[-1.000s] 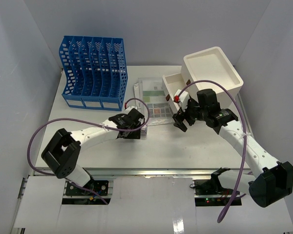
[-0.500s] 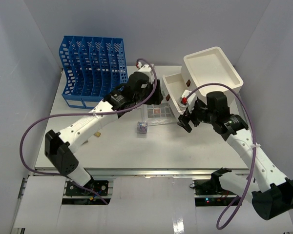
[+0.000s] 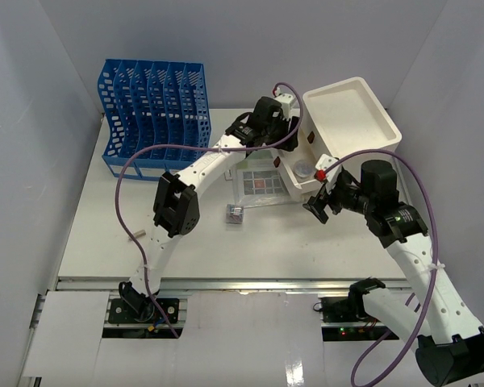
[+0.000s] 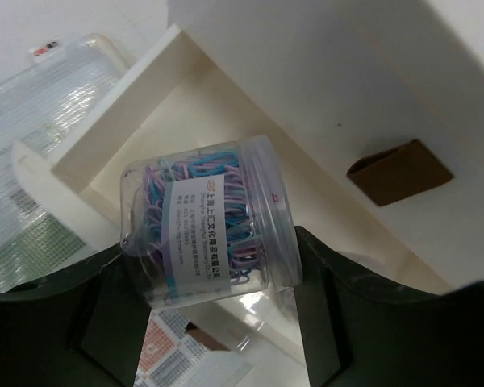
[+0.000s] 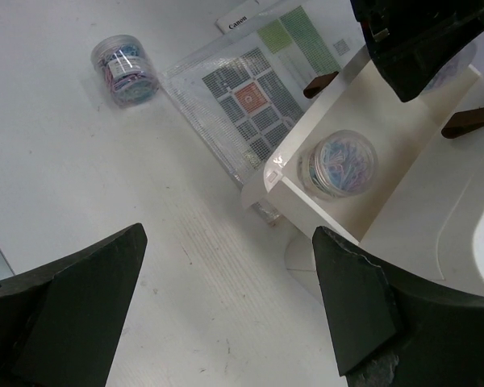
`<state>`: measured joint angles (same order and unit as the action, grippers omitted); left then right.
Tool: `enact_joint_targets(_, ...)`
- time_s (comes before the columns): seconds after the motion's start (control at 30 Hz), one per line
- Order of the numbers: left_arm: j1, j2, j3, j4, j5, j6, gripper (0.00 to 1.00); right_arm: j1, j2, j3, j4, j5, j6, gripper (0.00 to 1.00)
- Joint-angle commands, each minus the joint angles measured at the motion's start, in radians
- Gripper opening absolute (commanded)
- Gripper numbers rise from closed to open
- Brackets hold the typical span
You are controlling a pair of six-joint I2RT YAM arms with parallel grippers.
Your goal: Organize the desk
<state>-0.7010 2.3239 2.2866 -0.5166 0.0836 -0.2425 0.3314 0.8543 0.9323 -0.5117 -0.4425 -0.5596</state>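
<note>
White desk (image 3: 129, 210) fills the middle of the frame, blue rack (image 3: 153, 121) upper left, cream cabinet (image 3: 351, 121) upper right with its drawer (image 5: 306, 153) pulled out. And the left pincer (image 4: 218, 314) is clenched on a jar of paper clips (image 4: 210, 218), right over that drawer, where one jar (image 5: 339, 165) already sits! Right pincer (image 3: 321, 200) hangs released and empty just in front of the drawer. Looks like the drop-off step: lower it, let go. After that, I'd guess, the last jar (image 3: 235, 213), lying by the plastic pouch (image 3: 262, 184) at centre.

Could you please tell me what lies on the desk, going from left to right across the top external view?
Blue file rack → small jar of paper clips → clear pouch → cream drawer cabinet.
</note>
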Motion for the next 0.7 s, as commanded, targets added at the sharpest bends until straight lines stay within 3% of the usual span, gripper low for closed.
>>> enact_joint_targets(0.0, -0.003, -0.042, 0.066, 0.011, 0.003, 0.018, 0.77, -0.012, -0.013, -0.020, -0.002, -0.024, -0.010, 0.90)
enact_joint_targets(0.13, -0.003, -0.062, 0.062, 0.014, -0.005, 0.011, 0.97, -0.014, 0.016, -0.023, -0.009, -0.045, -0.013, 0.90)
enact_joint_targets(0.3, -0.002, -0.128, 0.031, 0.008, -0.007, 0.012, 0.98, -0.013, 0.045, -0.029, -0.041, -0.122, -0.046, 0.90)
enact_joint_targets(0.47, 0.018, -0.312, -0.186, 0.010, -0.065, -0.024, 0.98, -0.002, 0.117, 0.009, -0.116, -0.279, -0.128, 0.90)
enact_joint_targets(0.67, 0.097, -0.821, -0.942, 0.169, -0.133, -0.146, 0.98, 0.214, 0.312, 0.072, -0.019, -0.127, -0.011, 0.92)
